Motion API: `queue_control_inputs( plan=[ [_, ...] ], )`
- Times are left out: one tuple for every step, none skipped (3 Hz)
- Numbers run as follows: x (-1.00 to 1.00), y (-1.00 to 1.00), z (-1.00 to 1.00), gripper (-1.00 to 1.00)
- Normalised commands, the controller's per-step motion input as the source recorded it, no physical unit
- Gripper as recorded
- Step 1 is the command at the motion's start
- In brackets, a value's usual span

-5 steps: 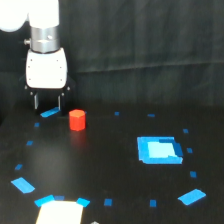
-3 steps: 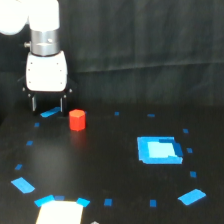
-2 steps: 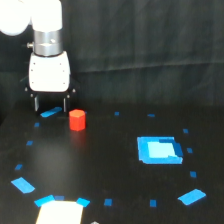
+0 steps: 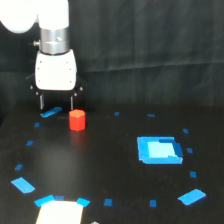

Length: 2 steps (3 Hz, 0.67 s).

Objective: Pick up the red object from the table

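Observation:
The red object [image 4: 77, 120] is a small red-orange squat block standing upright on the black table [image 4: 100, 165], left of centre in the exterior view. My gripper [image 4: 56, 103] hangs from the white arm just behind it and slightly toward the exterior view's left. Its two dark fingers point down, spread apart and open, with nothing between them. The right finger's tip ends just above the block's top edge; whether it touches is unclear.
A large bright blue rectangular patch [image 4: 158, 149] lies toward the exterior view's right. Small blue tape marks [image 4: 23, 185] dot the table in a ring. A pale rectangular item [image 4: 59, 213] sits at the front edge. A dark curtain hangs behind.
The arm and gripper have shifted a little toward the exterior view's right, closer to the red object. The block has not moved.

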Motion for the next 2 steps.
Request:
queue_control_inputs(
  plan=[
    [1.0,-0.4,-0.68,0.9],
    [0.23,-0.38,-0.54,0.31]
  ],
)
